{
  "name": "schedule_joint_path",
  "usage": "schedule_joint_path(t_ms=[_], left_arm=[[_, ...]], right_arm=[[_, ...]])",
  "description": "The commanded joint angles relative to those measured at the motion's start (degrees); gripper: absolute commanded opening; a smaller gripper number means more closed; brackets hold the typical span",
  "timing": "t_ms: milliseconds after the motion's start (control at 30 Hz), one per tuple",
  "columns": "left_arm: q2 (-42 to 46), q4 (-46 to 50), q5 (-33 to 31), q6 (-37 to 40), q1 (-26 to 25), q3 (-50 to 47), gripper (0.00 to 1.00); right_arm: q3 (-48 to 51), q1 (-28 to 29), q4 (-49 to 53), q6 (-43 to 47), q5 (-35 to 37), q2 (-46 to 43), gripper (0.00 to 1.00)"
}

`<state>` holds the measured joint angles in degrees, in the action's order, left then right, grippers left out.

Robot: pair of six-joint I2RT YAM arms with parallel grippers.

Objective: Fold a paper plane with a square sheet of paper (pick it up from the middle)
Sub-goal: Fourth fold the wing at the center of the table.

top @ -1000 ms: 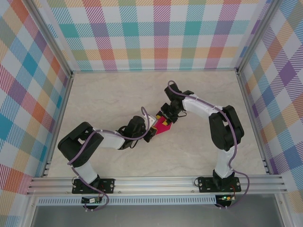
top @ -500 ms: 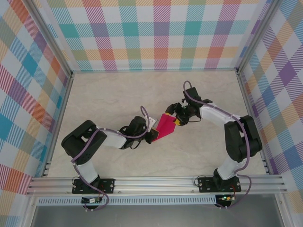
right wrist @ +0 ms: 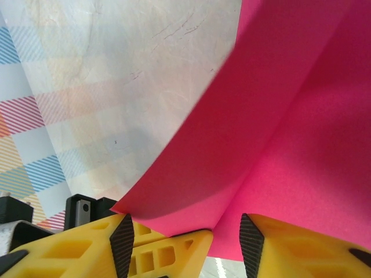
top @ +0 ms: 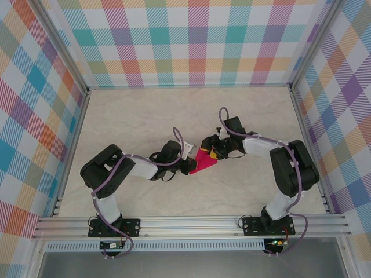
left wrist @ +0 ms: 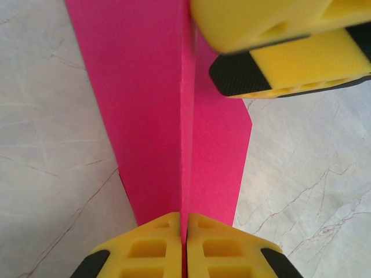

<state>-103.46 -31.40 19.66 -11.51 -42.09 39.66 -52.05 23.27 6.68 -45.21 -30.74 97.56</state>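
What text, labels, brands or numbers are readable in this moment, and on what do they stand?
Nothing readable.
The pink paper is plain; the left claw and right claw carry no marks; the checked walls bear pattern only.
Any print on the arm bases is too small to read.

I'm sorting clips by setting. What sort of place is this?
Probably a lab robot cell, not a home: a marble-look tabletop boxed in by checked panels on aluminium framing, with a left arm and right arm bolted at its near edge, working pink paper.
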Motion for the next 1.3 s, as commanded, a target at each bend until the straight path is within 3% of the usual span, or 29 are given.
schedule_joint_path(t_ms=[0, 567, 933, 1133, 1267], left_arm=[[-1.3, 1.6, 1.9, -0.6, 0.5, 2.0, 0.07], [-3.6, 6.3, 3.5, -0.6, 0.4, 5.2, 0.06], [-4.5, 8.7, 4.5, -0.4, 0.3, 7.0, 0.05], [-3.8, 10.5, 4.6, -0.4, 0.4, 7.6, 0.10], [-1.5, 12.8, 2.9, -0.7, 0.4, 7.7, 0.20]], right_arm=[[1.3, 0.2, -1.6, 4.2, -1.5, 1.3, 0.52], [3.2, 0.2, -3.4, 2.4, 2.2, 2.6, 0.52], [2.1, 0.1, 1.6, 2.3, 6.5, 4.1, 0.52], [0.6, 0.1, 7.5, 2.3, 10.6, 5.4, 0.51], [-0.1, 0.1, 9.9, 1.6, 12.3, 6.8, 0.51]])
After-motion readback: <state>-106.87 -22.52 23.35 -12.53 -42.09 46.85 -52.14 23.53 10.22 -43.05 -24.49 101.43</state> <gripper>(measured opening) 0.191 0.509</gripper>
